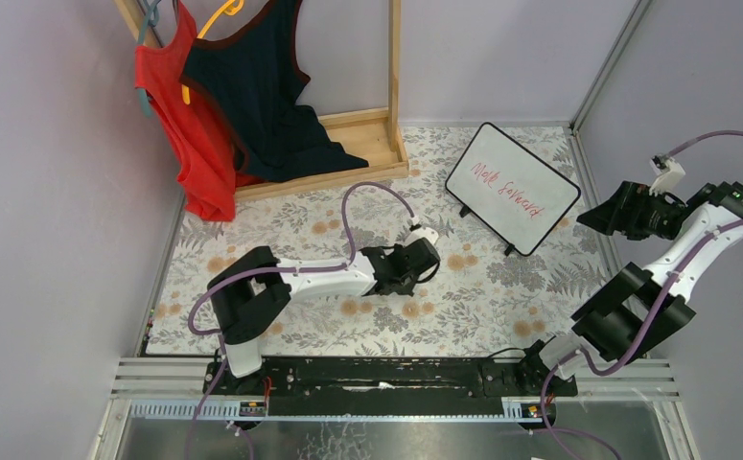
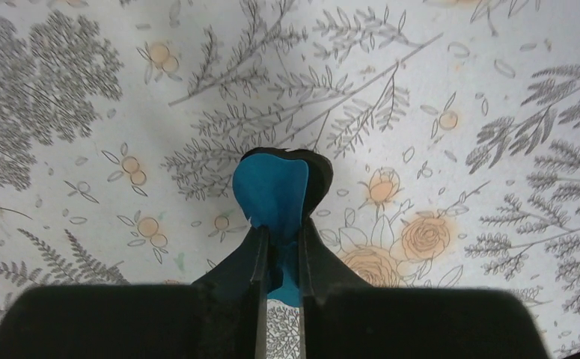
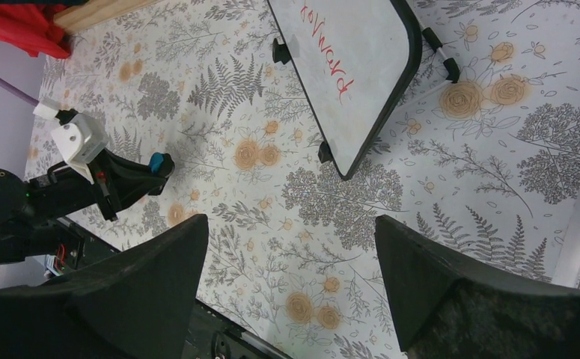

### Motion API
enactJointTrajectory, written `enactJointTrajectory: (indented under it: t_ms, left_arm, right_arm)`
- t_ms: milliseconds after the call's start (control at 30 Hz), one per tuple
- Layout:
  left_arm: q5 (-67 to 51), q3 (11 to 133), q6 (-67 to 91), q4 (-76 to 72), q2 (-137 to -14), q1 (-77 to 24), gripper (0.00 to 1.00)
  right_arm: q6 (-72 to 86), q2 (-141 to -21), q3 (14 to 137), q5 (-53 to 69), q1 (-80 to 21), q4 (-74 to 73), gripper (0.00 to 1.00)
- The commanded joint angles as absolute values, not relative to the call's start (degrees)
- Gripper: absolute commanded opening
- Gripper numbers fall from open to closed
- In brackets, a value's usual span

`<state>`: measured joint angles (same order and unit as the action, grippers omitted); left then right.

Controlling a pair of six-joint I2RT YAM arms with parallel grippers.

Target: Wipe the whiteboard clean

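The whiteboard [image 1: 511,187] stands tilted on small black feet at the back right of the table, with red handwriting across it; its lower part shows in the right wrist view [image 3: 346,60]. My left gripper [image 1: 429,262] is at mid table, left of the board and apart from it, shut on a small blue eraser [image 2: 270,198] just above the floral cloth. That eraser [image 3: 157,162] also shows at the left fingertips in the right wrist view. My right gripper [image 1: 592,218] hovers open and empty, right of the board.
A wooden rack base [image 1: 348,144] at the back left carries a red top [image 1: 190,134] and a dark navy top [image 1: 262,96] on hangers. A floral cloth [image 1: 482,287] covers the table. Pale lavender walls close both sides, and a black rail [image 1: 386,379] runs along the near edge.
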<state>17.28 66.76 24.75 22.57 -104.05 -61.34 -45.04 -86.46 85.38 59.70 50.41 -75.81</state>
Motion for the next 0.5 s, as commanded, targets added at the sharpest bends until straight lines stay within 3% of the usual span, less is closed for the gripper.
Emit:
enactJointTrajectory:
  t_ms: [0, 467]
  left_arm:
    - [22.6, 69.5, 22.0, 15.5, -102.6, -60.2, 0.00]
    - [17.9, 69.5, 19.4, -3.3, -105.2, -50.5, 0.00]
  right_arm:
    - [-44.7, -88.2, 88.9, 61.2, 50.4, -75.0, 0.87]
    - [-52.7, -101.3, 104.1, 60.3, 50.3, -84.2, 0.87]
